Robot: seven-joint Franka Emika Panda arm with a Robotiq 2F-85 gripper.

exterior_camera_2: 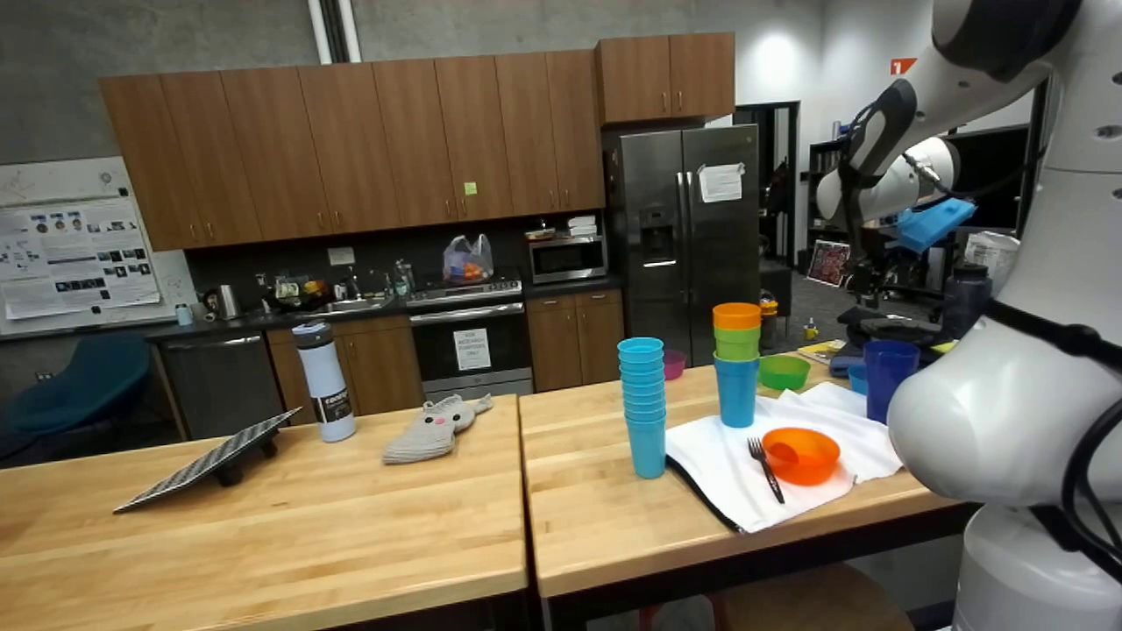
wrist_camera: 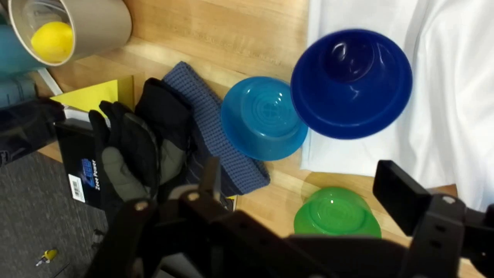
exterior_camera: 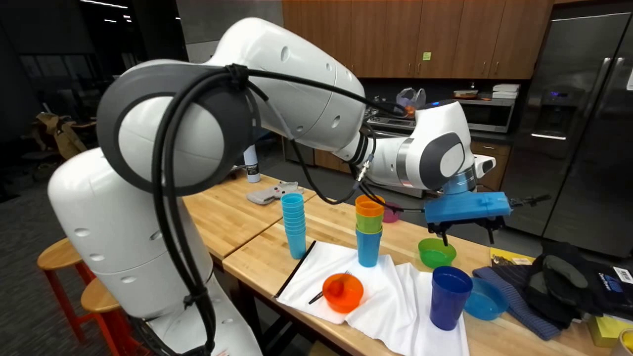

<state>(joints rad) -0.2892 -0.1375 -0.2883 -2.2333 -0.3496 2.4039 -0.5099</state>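
Observation:
My gripper (exterior_camera: 468, 241) hangs over the far side of the table with its jaws wide apart and nothing between them. Nearest below it is a green bowl (wrist_camera: 335, 212), seen between the fingers in the wrist view and partly hidden by the gripper body. A light blue bowl (wrist_camera: 266, 116) sits beside a tall dark blue cup (wrist_camera: 351, 85). That cup stands upright on a white cloth (exterior_camera: 390, 301). On the same cloth are an orange bowl (exterior_camera: 342, 292) with a fork (exterior_camera_2: 768, 471) beside it, and a stack of blue, green and orange cups (exterior_camera: 369, 230).
A tall stack of light blue cups (exterior_camera_2: 644, 407) stands near the table seam. Dark gloves (wrist_camera: 127, 154), a blue knitted item (wrist_camera: 220, 131), a yellow box (wrist_camera: 92, 96) and a beige container (wrist_camera: 100, 27) holding a yellow fruit crowd one end. A pink bowl (exterior_camera: 391, 212) sits behind the cups.

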